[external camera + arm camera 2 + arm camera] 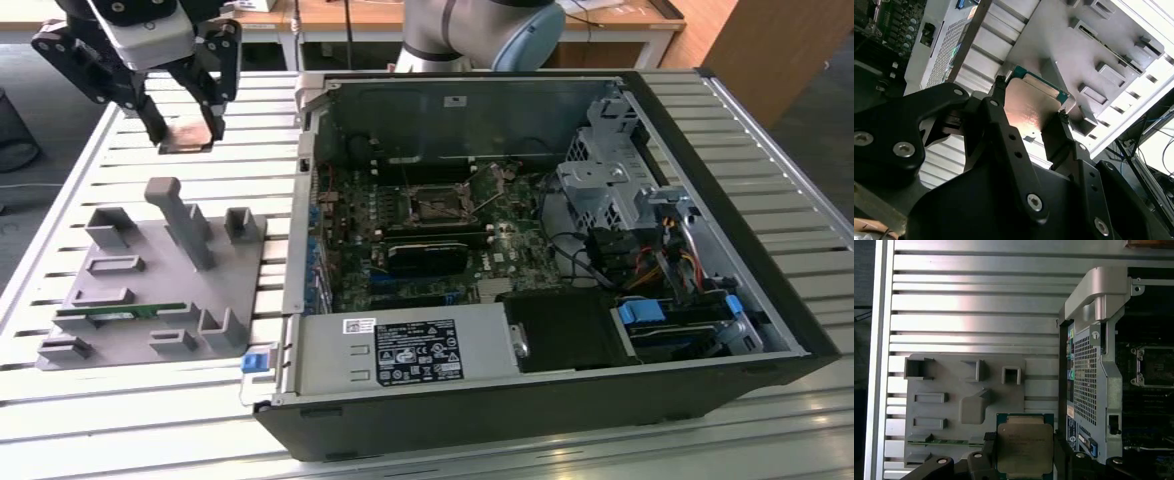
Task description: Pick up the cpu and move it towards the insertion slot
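Silver-topped cpu [1024,448] pinched flat between the gripper [1030,117] fingers, lid facing up (square, no long axis), insertion slot [441,206] well apart.

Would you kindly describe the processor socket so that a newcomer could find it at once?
Start at the open computer case lying on the slatted table. On its circuit board, look near the middle for the insertion slot: a small square with a dark centre and a silvery frame, unlike the larger black block just beside it.

The gripper [188,133] hangs from the arm's wrist, fingers pointing downward, its two black fingers [1002,131] closed on the cpu [1031,106] between them.
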Motion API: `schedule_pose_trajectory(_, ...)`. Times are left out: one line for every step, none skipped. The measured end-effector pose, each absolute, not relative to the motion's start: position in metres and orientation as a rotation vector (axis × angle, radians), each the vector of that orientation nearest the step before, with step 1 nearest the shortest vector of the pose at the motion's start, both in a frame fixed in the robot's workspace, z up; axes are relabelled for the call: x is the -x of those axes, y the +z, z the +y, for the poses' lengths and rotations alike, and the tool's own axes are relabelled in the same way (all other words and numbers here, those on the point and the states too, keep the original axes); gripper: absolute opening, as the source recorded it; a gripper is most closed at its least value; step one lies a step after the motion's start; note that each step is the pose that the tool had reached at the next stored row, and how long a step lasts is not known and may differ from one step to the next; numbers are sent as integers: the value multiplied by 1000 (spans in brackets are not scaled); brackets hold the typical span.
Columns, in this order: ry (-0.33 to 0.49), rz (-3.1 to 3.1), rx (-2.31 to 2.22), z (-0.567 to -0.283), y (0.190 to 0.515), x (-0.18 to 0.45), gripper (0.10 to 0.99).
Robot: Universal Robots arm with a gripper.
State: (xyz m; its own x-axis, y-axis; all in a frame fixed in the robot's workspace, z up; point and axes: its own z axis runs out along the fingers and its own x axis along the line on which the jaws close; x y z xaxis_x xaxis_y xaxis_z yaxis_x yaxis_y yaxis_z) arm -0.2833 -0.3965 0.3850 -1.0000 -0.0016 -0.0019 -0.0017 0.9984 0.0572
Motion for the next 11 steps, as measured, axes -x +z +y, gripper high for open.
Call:
schedule_pose_trajectory(90,3138,3,-396,385,282,537)
schedule_pose_trajectory(90,3138,3,-396,385,281,537)
schedule_pose_trajectory(90,3138,2,-395,385,280,537)
schedule_pose_trajectory(90,3139,2,-395,385,278,537)
schedule_pose_trajectory(90,3139,3,-395,385,277,537)
schedule_pose_trajectory(90,3138,3,-394,385,276,537)
schedule_pose_trajectory(90,3138,3,-394,385,274,537)
schedule_pose_trajectory(90,3138,3,-393,385,273,537)
schedule_pose_trajectory(90,3138,2,-393,385,271,537)
schedule_pose_trajectory(90,3138,3,-393,385,270,537)
schedule_pose_trajectory(90,3139,3,-393,385,269,537)
